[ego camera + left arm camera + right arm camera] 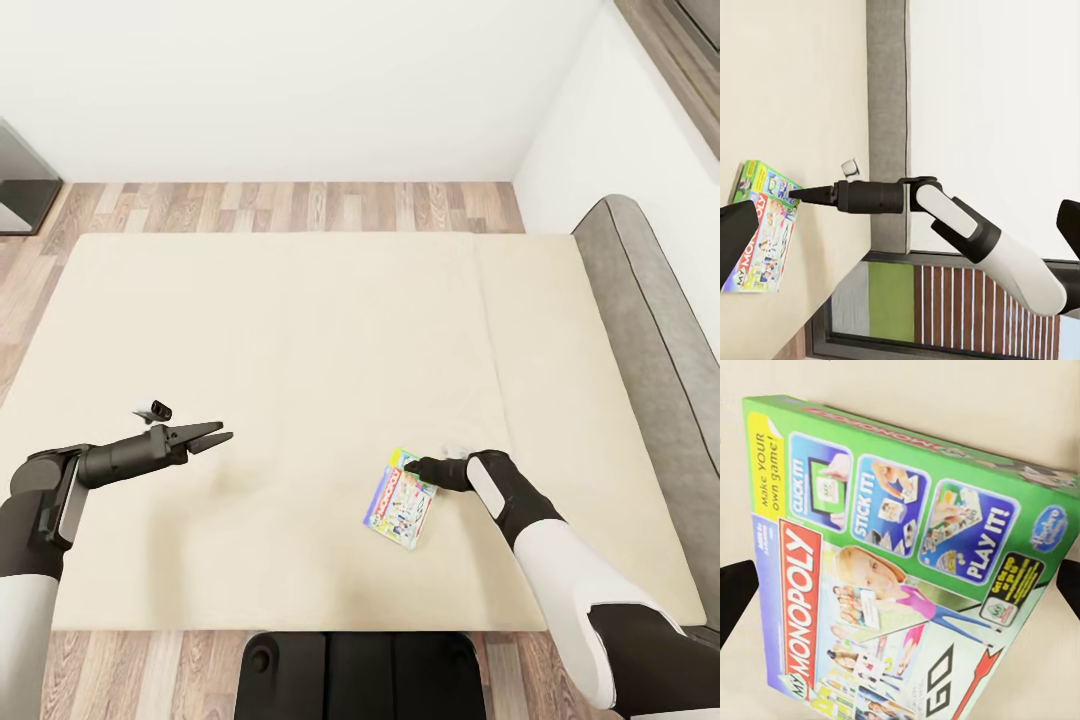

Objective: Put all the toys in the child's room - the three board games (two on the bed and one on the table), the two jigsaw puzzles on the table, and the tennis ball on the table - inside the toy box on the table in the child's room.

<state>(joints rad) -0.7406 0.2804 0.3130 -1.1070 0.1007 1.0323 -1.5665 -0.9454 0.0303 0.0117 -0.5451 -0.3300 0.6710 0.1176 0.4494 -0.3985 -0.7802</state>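
A board game (399,503), a thin box with a green border and a red Monopoly logo (799,600), lies flat on the beige mattress of the bed (300,330), near its front edge. My right gripper (408,466) is low at the box's far short edge, open, and its dark fingers (733,592) stand wide on either side of the box. In the left wrist view the right gripper's tip (795,193) meets the game (761,225). My left gripper (222,432) hovers open over bare mattress well to the left, holding nothing.
The bed's grey headboard (650,330) runs along the right side against a white wall. Wood-plank floor (300,205) lies beyond the bed, with a dark piece of furniture (20,190) at the far left. My dark base (360,675) touches the bed's front edge.
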